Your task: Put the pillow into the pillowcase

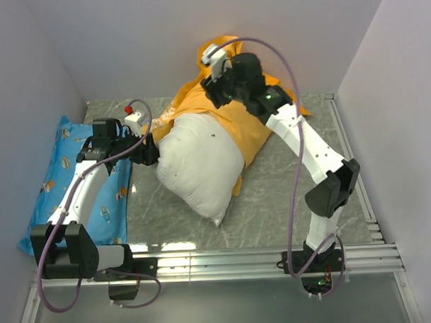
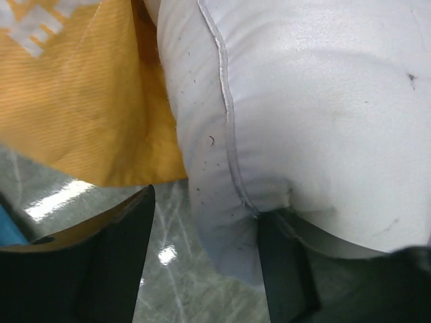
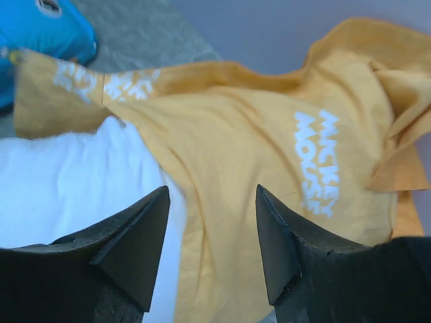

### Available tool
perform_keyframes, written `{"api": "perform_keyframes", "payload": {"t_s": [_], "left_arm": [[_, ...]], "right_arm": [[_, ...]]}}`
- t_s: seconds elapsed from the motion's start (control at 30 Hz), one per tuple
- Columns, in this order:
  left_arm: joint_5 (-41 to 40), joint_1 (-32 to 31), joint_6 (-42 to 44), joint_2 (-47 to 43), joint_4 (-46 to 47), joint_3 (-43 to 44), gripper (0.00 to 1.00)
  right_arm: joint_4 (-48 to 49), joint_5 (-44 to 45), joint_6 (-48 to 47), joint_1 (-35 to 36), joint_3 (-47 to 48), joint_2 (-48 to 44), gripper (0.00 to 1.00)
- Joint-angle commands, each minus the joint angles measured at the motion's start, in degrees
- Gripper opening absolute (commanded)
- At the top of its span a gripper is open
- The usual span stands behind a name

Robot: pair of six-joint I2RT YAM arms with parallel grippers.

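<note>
Your left gripper (image 2: pixel 207 205) sits low over the grey marbled tabletop (image 1: pixel 273 195), jaws spread around the seamed edge of the puffy white rectangular pillow (image 1: pixel 198 165). The pillow lies mid-tabletop, its far end covered by the crumpled orange fabric pillowcase (image 1: pixel 246 125). Beyond, your right gripper (image 3: pixel 212 192) hovers over that pillowcase, jaws spread, pinching nothing.

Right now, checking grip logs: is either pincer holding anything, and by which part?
Nothing is held: left pincer open around the seam of the pillow, right pincer open over the pillowcase.
</note>
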Motion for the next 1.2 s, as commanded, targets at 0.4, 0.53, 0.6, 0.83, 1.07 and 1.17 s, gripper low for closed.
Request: {"api": "perform_keyframes", "payload": {"t_s": [0.4,0.53,0.6,0.83,1.07,1.17], "left_arm": [[-2.3,0.1,7.1,-5.9,-4.9,2.9,0.73],[-2.2,0.1,6.7,-6.0,-4.4,1.9,0.73],[-2.4,0.1,6.6,-5.7,-4.2,1.6,0.73],[-3.1,0.6,6.1,-5.8,-4.4,3.0,0.74],[-2.1,0.8,3.9,-6.2,-4.2,4.4,0.74],[-2.0,0.8,3.2,-6.6,-4.8,4.9,0.75]], "right_arm": [[-9.4,-8.8,2.9,-2.1,8.4,14.7,0.57],[-7.0,-7.4,1.4,-1.4,1.5,9.1,0.6],[-7.3,-6.3,0.7,-1.3,1.3,8.4,0.58],[-12.3,-4.3,-3.9,-1.3,1.4,2.3,0.68],[-13.9,1.1,-7.7,1.3,-1.3,5.0,0.61],[-12.7,6.7,-8.4,1.7,-0.7,8.4,0.49]]}}
